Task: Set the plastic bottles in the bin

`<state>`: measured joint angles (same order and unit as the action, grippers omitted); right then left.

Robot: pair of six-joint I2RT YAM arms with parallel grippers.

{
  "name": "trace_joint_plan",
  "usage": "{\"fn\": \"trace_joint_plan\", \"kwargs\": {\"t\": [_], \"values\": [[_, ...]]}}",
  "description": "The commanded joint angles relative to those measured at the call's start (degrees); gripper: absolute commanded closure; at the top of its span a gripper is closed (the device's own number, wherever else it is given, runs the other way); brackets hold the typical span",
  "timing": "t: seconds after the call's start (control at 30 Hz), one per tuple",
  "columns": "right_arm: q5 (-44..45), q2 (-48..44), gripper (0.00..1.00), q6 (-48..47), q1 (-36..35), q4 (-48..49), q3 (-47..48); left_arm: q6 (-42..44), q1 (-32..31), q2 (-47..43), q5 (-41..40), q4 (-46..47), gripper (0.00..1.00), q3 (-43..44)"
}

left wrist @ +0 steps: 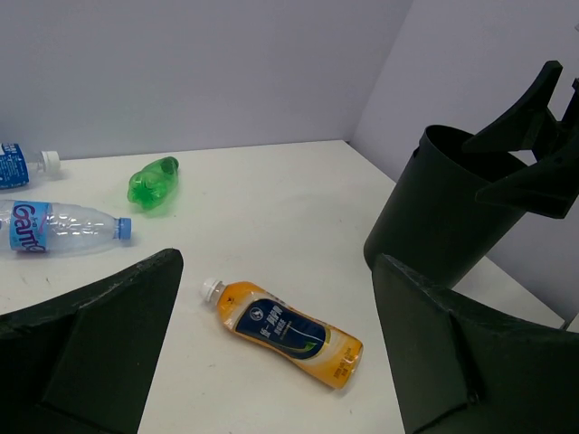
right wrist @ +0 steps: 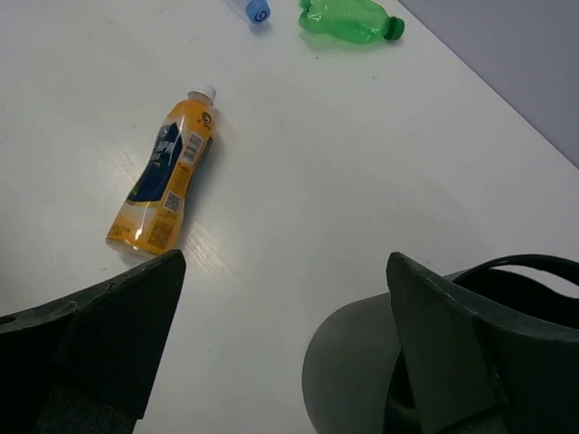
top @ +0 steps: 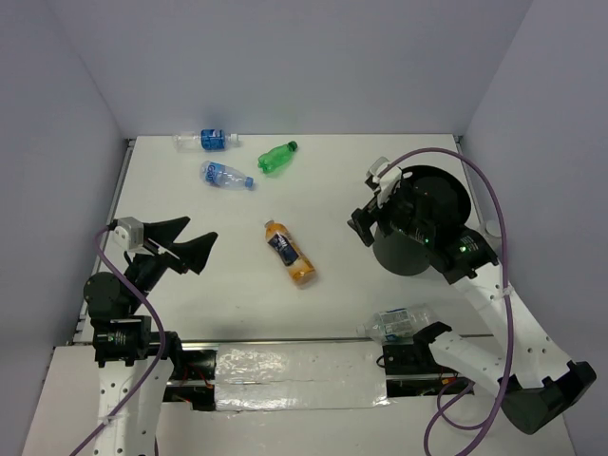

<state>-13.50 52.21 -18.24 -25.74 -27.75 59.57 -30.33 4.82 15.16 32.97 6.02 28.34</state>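
Observation:
The orange bottle with the dark label (top: 290, 254) lies mid-table; it also shows in the left wrist view (left wrist: 285, 330) and the right wrist view (right wrist: 163, 176). The green bottle (top: 277, 157) and two clear bottles with blue labels (top: 207, 140) (top: 226, 176) lie at the back left. A third clear bottle (top: 399, 321) lies at the front right by the right arm. The black bin (top: 423, 223) stands on the right. My left gripper (top: 198, 233) is open and empty, left of the orange bottle. My right gripper (top: 370, 204) is open and empty at the bin's left rim.
White walls close in the table at the back and both sides. A purple cable (top: 494, 209) loops over the bin from the right arm. A taped strip (top: 294, 366) runs along the near edge between the arm bases.

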Motion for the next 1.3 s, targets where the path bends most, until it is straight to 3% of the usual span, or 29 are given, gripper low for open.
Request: {"fn": "trace_joint_plan", "kwargs": {"t": [0.0, 0.07, 0.1, 0.17, 0.23, 0.4, 0.47, 0.5, 0.53, 0.9, 1.1, 1.27], "values": [[-2.57, -1.49, 0.0, -0.55, -0.28, 0.87, 1.16, -0.88, 0.37, -0.66, 1.04, 3.12, 0.01, -0.21], [-11.57, -0.88, 0.0, -14.92, -0.28, -6.05, 3.08, -0.96, 0.37, -0.57, 1.04, 3.21, 0.01, -0.21], [-14.77, -0.36, 0.0, -26.29, -0.28, -16.18, 3.7, -0.96, 0.37, -0.57, 1.13, 3.21, 0.01, -0.21], [-19.71, 2.28, 0.02, -32.53, -0.45, -27.5, 5.9, -1.05, 0.37, -0.48, 1.13, 3.29, 0.01, -0.21], [-20.34, 5.87, 0.1, -38.87, -0.54, -36.44, 8.18, -1.05, 0.37, -0.48, 1.13, 3.29, 0.0, -0.21], [-14.2, 8.79, 0.14, -48.28, -1.33, -47.3, 6.19, -1.4, 0.54, 0.05, 1.39, 3.47, 0.01, -0.3], [-10.61, 8.18, 0.11, -48.99, -2.9, -48.98, 4.25, -1.31, 0.63, 0.31, 1.48, 3.47, 0.01, -0.3], [-9.72, 7.57, 0.01, -49.08, -3.52, -49.42, 2.58, -1.4, 0.72, 0.31, 1.48, 3.38, 0.01, -0.39], [-8.92, 7.3, 0.0, -48.91, -4.05, -49.77, 1.78, -1.4, 0.8, 0.4, 1.48, 3.38, 0.01, -0.39], [-3.82, 6.77, 0.0, -41.01, -16.17, -47.4, -10.34, -1.84, 1.95, 1.1, 1.92, 3.82, 0.0, -0.56], [2.15, 7.56, 0.0, -32.66, -21.45, -36.78, -18.68, -2.19, 2.56, 1.19, 2.27, 4.09, 0.01, -0.74], [1.37, 9.31, 0.0, -27.64, -24.09, -33.34, -18.79, -2.63, 2.65, 1.36, 2.36, 4.61, 0.01, -1.0]]}}
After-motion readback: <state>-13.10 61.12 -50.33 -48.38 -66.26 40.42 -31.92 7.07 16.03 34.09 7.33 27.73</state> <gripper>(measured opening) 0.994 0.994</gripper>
